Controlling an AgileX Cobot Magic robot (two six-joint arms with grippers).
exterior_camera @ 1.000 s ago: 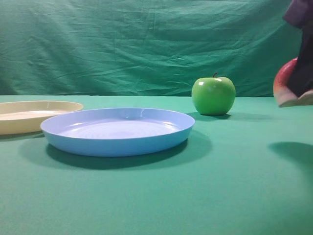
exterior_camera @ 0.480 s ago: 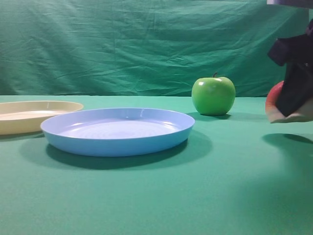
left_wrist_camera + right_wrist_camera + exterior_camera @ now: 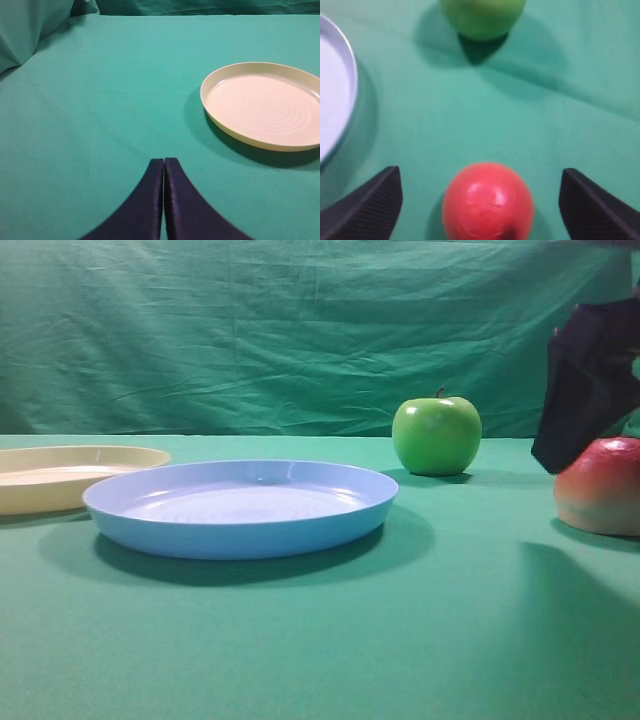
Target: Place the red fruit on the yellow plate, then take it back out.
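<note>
The yellow plate lies at the far left of the counter and has nothing on it; the left wrist view shows its whole inside bare. The left tool hangs over open cloth a little to the left of this plate, with its two fingers pressed together and holding nothing. To the right of the yellow plate is the blue plate, also with nothing on it, and farther right and farther back stands the green apple.

The red fruit sits on the counter at the right edge of the scene, well apart from the yellow plate. The right tool is over it with its fingers spread wide, one on each side of the fruit and not touching it, so the fruit is free.

From these pictures alone I cannot say if the fruit was already on the yellow plate. I judge that either the fruit was just brought back, so the task is at its end, or both steps are left.

Compared with one second ago, the fruit was then in the air, gripped by the right tool at the right edge. Half a second ago it was lower, with its shadow under it. Now it rests on the cloth and the tool has let go. The plates and the green apple did not move.
</note>
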